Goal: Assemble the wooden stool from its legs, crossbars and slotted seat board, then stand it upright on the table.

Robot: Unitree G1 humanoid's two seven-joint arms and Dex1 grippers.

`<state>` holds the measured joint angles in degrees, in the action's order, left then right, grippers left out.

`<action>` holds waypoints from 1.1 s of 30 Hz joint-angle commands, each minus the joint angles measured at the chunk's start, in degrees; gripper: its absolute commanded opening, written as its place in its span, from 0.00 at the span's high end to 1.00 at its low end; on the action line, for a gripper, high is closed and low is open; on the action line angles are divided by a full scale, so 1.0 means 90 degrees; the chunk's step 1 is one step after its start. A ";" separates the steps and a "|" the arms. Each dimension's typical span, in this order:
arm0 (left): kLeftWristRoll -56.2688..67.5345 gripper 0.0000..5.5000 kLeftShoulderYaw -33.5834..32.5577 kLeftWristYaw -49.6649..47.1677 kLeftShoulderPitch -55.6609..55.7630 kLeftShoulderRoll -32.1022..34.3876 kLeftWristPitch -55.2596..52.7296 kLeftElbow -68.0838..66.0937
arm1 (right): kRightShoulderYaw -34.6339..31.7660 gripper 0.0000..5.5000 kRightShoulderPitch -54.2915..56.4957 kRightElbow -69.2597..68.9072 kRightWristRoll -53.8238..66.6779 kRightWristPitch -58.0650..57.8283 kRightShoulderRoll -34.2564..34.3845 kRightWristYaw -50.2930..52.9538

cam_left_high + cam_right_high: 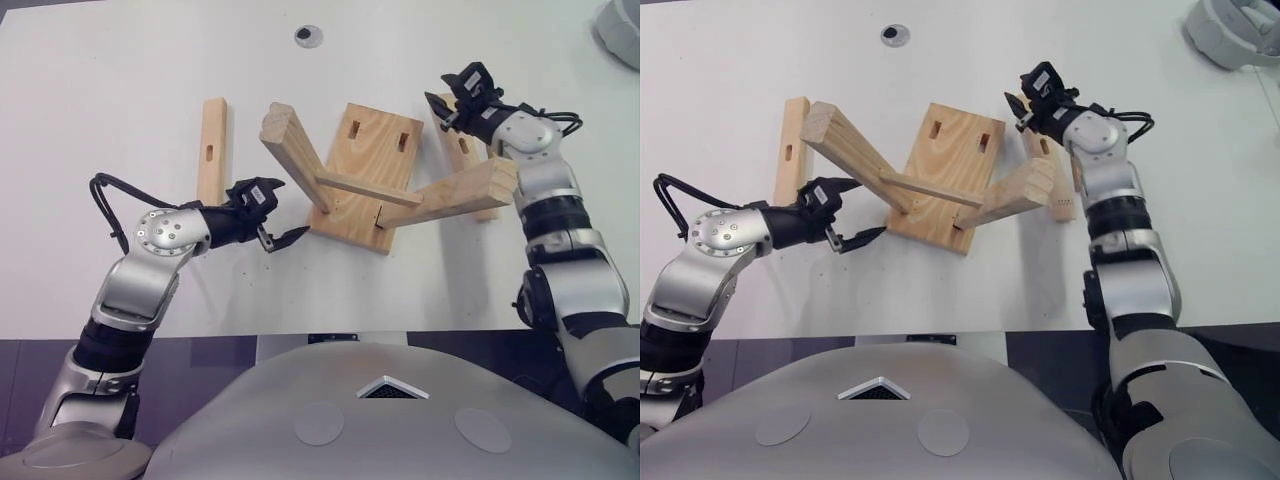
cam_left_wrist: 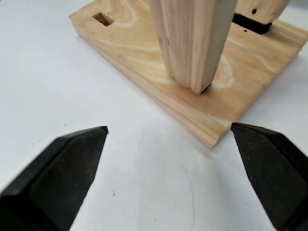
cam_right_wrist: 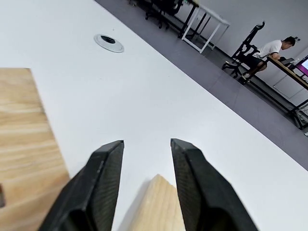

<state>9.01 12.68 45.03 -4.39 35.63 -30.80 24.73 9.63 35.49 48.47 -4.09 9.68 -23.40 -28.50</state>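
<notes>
Seat board (image 1: 368, 150) flat on the white table (image 1: 120, 90), mid-scene; two empty slots (image 1: 354, 128) at its far end.

Left fitted leg (image 1: 295, 150) and right fitted leg (image 1: 460, 190) seated at the board's near end; both splayed outward and tilted, not upright; crossbar (image 1: 365, 188) spanning between them above the board.

Left loose leg (image 1: 211, 150) flat on the table, well apart from the board on its left, slot facing up; right loose leg (image 1: 463, 152) flat on the table just beside the board's right edge, partly under the right fitted leg.

Left gripper (image 1: 288, 240) low over the table just beside the board's near left corner; pincer spread wide, nothing between the fingers (image 2: 67, 163); in the left wrist view, the foot of the left fitted leg facing it across the board's edge.

Right gripper (image 1: 440, 112) over the far end of the right loose leg; pincer apart, one finger to each side of the leg's end; contact with the wood not determinable.

Round cable port (image 1: 309, 36) set into the table beyond the board.
</notes>
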 commanded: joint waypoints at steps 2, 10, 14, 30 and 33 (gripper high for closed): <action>0.0034 0.14 0.0418 0.0216 0.0138 0.0067 -0.0220 -0.0078 | 0.0359 0.67 0.1276 0.2000 -0.0798 0.0338 0.0381 0.0541; -0.0587 0.14 0.0706 0.0023 0.0455 0.0199 -0.0071 -0.0708 | 0.0442 0.67 0.1409 0.2820 -0.0977 0.0315 0.0223 -0.1489; -0.0915 0.14 0.0683 -0.0323 0.0674 0.0031 0.0198 -0.1317 | 0.0282 0.67 0.1517 0.2713 -0.0804 0.0377 -0.0157 -0.2328; -0.0721 0.14 -0.0346 -0.0828 0.3372 -0.1631 0.3000 -0.6145 | -0.0064 0.67 -0.2139 -0.3925 0.0746 -0.2042 -0.1674 -0.5421; -0.0663 0.14 -0.0855 -0.0843 0.3428 -0.1198 0.3540 -0.6502 | -0.0922 0.67 -0.1898 -0.4005 0.1101 -0.2348 -0.1903 -0.4838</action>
<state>2.48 7.40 37.03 24.74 22.43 -1.64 -32.75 6.30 14.92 13.46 3.19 -10.22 -38.85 -74.99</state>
